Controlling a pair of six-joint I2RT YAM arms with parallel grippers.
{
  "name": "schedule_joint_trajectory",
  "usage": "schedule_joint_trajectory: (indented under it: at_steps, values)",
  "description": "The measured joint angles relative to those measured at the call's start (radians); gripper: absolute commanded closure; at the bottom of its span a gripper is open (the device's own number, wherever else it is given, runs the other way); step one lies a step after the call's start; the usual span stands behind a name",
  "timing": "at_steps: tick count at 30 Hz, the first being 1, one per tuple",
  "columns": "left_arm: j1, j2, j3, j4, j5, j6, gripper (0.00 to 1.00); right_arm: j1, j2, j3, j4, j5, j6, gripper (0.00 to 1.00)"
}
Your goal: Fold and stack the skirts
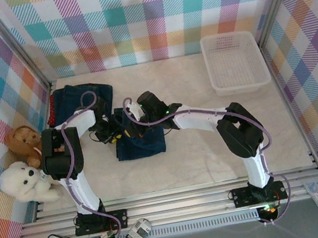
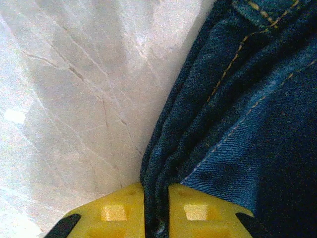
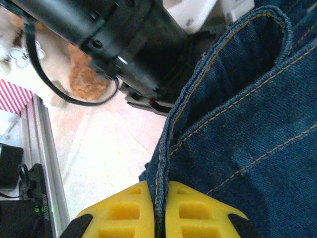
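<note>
Left fingers, right fingers each pinch denim skirt edge; white basket well apart.

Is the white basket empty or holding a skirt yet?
Empty. The basket has a bare mesh floor, with no cloth inside it.

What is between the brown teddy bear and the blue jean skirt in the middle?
The left robot arm, between the brown teddy bear and the dark blue denim skirt, in the top view.

Two denim skirts, one red skirt, two teddy bears, one basket
</note>
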Motion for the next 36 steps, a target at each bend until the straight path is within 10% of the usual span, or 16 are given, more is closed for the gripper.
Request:
schedule_joint_trajectory:
  at_steps: [7, 16, 20, 24, 36]
  values:
    - [0.0, 0.0, 0.013, -0.026, -0.019, 0.022, 0.78, 0.0, 0.005, 0.0, -0.059, 0.022, -0.04, 0.97]
    - [0.013, -0.037, 0.063, -0.151, -0.085, 0.062, 0.63, -0.013, -0.028, 0.013, -0.175, 0.001, -0.097, 0.52]
    - [0.017, -0.141, 0.095, -0.219, -0.175, 0.073, 0.64, -0.063, -0.113, -0.008, -0.211, 0.023, -0.116, 0.58]
    - [0.018, -0.239, 0.101, -0.237, -0.18, 0.067, 0.66, -0.145, -0.097, 0.051, -0.267, 0.058, -0.175, 0.84]
    - [-0.144, -0.288, -0.02, -0.097, 0.044, -0.085, 0.69, -0.209, 0.438, 0.652, -0.614, 0.111, -0.322, 0.95]
